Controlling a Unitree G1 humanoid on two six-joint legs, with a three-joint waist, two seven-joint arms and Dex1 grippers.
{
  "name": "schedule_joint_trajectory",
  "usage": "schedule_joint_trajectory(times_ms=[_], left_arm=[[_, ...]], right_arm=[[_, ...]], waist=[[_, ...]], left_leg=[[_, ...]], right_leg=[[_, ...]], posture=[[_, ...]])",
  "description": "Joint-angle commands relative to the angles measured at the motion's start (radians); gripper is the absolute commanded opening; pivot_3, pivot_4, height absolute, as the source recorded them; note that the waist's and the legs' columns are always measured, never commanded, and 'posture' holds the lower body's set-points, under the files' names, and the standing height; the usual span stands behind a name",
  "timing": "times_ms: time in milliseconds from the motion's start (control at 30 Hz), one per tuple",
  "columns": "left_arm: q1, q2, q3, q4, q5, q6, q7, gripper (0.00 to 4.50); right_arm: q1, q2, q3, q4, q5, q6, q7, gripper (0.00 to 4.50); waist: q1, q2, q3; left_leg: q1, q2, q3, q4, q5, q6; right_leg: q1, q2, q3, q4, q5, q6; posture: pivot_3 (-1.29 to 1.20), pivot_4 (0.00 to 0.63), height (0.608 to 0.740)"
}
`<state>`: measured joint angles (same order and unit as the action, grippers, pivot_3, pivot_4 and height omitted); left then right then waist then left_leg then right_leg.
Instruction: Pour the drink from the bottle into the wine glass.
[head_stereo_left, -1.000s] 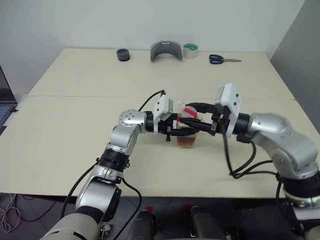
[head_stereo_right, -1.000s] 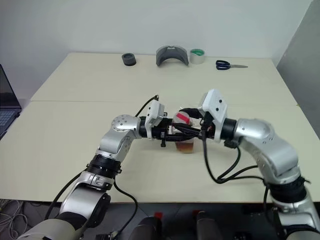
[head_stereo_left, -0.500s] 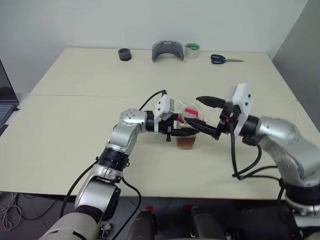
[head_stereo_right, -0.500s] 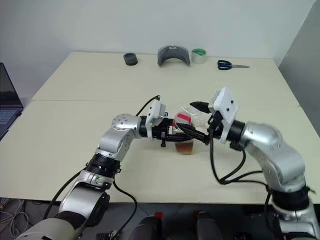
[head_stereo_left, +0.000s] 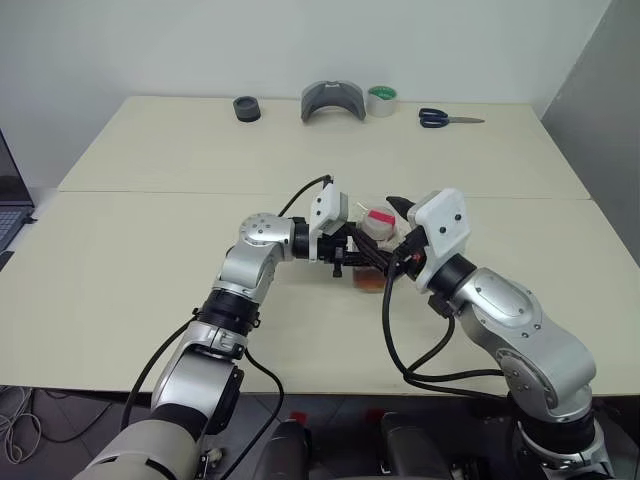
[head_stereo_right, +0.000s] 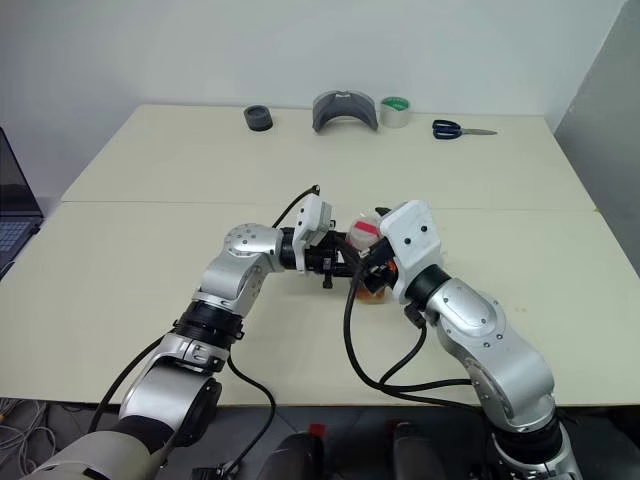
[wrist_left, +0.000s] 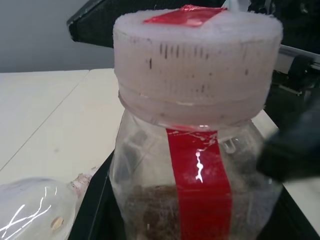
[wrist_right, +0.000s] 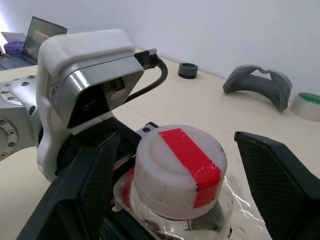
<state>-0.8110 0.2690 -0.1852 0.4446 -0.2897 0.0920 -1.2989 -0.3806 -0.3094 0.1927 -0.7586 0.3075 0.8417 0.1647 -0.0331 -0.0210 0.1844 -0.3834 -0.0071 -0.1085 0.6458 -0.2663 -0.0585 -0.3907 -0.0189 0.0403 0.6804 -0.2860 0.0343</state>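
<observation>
Left gripper (head_stereo_left: 352, 257) clamps the bottle (wrist_left: 192, 165) upright; right gripper (wrist_right: 172, 165), wide open astride its cap (wrist_right: 180, 167), could close off-centre and tip it.

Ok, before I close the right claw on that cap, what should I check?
1. Left claw grips the bottle: ok, shut on its body.
2. Bottle upright: ok, it stands straight in the left wrist view.
3. Cap in place: ok, the white cap with its red strip sits on the neck.
4. Right claw open wide enough: ok, one finger stands on each side of the cap, both clear of it.
5. Right claw centred on the cap: ok, the cap sits about midway between the fingers.
6. Wine glass placed ready for pouring: no, though I cannot tell whether there is one on the table.
</observation>
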Motion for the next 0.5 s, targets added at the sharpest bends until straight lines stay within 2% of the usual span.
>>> schedule_joint_trajectory(times_ms=[33, 300, 400, 500], left_arm=[[-0.026, -0.003, 0.020, -0.021, -0.009, -0.028, 0.000, 1.76], [-0.019, 0.000, 0.019, -0.022, -0.009, -0.029, 0.001, 1.76], [-0.017, 0.001, 0.019, -0.025, -0.010, -0.027, 0.000, 1.76], [-0.016, 0.003, 0.018, -0.026, -0.010, -0.026, -0.002, 1.76]], right_arm=[[-0.022, 0.022, -0.005, -0.013, -0.018, -0.021, -0.011, 3.90], [-0.022, 0.054, -0.014, -0.008, -0.017, -0.027, -0.001, 3.90], [-0.019, 0.063, -0.022, -0.010, -0.015, -0.029, 0.001, 3.29], [-0.014, 0.064, -0.025, -0.018, -0.011, -0.034, 0.008, 2.27]], waist=[[0.000, 0.000, 0.000], [0.000, 0.000, 0.000], [0.000, 0.000, 0.000], [0.000, 0.000, 0.000]], left_leg=[[0.000, 0.000, 0.000, 0.000, 0.000, 0.000], [0.000, 0.000, 0.000, 0.000, 0.000, 0.000], [0.000, 0.000, 0.000, 0.000, 0.000, 0.000], [0.000, 0.000, 0.000, 0.000, 0.000, 0.000]], right_leg=[[0.000, 0.000, 0.000, 0.000, 0.000, 0.000], [0.000, 0.000, 0.000, 0.000, 0.000, 0.000], [0.000, 0.000, 0.000, 0.000, 0.000, 0.000], [0.000, 0.000, 0.000, 0.000, 0.000, 0.000]], posture=[[0.00, 0.150, 0.740], [0.00, 0.150, 0.740], [0.00, 0.150, 0.740], [0.00, 0.150, 0.740]])
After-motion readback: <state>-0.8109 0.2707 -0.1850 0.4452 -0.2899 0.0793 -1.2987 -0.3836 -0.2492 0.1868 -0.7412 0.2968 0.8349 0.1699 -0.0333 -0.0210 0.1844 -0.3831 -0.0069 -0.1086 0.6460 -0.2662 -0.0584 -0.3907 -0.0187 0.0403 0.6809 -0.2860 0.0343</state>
